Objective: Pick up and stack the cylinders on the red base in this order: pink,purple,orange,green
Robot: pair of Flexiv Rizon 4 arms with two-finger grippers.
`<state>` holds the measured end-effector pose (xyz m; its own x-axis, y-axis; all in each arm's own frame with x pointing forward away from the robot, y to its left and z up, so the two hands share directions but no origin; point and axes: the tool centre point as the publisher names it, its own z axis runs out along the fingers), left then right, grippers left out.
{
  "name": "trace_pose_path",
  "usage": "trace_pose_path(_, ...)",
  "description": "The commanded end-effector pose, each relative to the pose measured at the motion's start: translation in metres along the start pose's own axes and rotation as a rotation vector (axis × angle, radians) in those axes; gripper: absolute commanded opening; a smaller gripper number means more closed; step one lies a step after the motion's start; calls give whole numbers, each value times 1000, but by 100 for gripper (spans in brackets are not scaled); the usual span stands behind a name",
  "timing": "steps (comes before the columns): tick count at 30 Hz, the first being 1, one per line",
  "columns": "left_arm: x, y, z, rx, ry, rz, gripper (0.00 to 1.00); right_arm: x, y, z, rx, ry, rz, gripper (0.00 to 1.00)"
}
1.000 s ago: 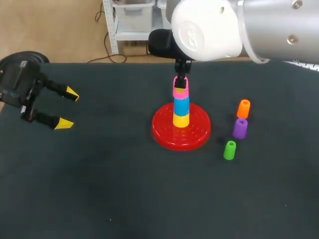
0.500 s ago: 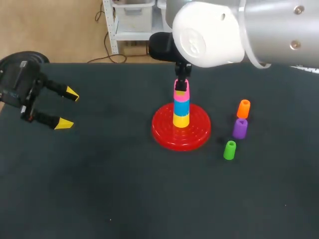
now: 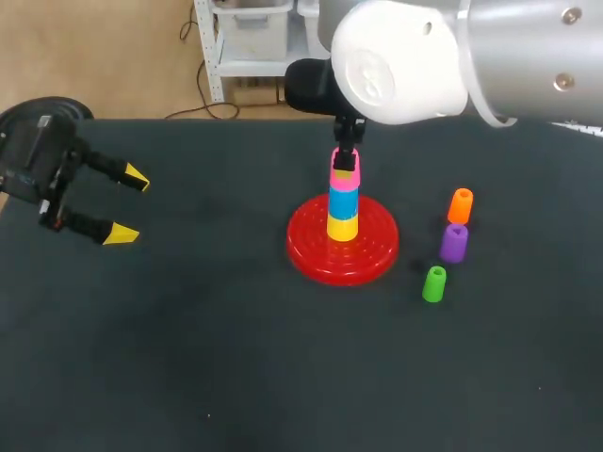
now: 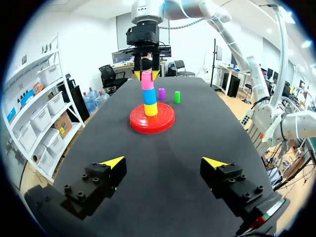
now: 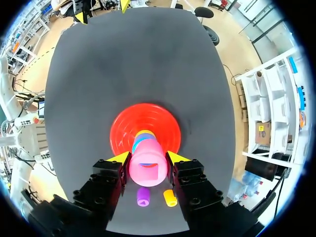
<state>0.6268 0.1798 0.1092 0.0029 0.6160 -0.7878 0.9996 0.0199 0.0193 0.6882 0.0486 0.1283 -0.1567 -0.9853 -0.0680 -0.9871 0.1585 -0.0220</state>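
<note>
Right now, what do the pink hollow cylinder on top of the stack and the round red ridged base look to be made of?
The pink hollow cylinder looks like moulded plastic, smooth and fairly matt: even, saturated colour, rounded rim. The round red ridged base looks like plastic too, but glossier: bright highlights along its concentric ridges. Looks alone cannot confirm either.

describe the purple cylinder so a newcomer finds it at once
Find the round red base. On its right sit three loose cylinders in a row. The purple cylinder is the middle one, between the orange cylinder behind and the green cylinder in front.
</note>
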Motion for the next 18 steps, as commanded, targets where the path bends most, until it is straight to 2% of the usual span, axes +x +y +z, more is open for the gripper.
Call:
trace_pose_path(1, 1, -1, 0, -4, -2, 3, 100, 3, 2, -3, 6, -8, -1, 0)
trace_pose_path(18, 1, -1, 0, -4, -2, 3, 100, 3, 2, 7, -16, -2, -5, 0)
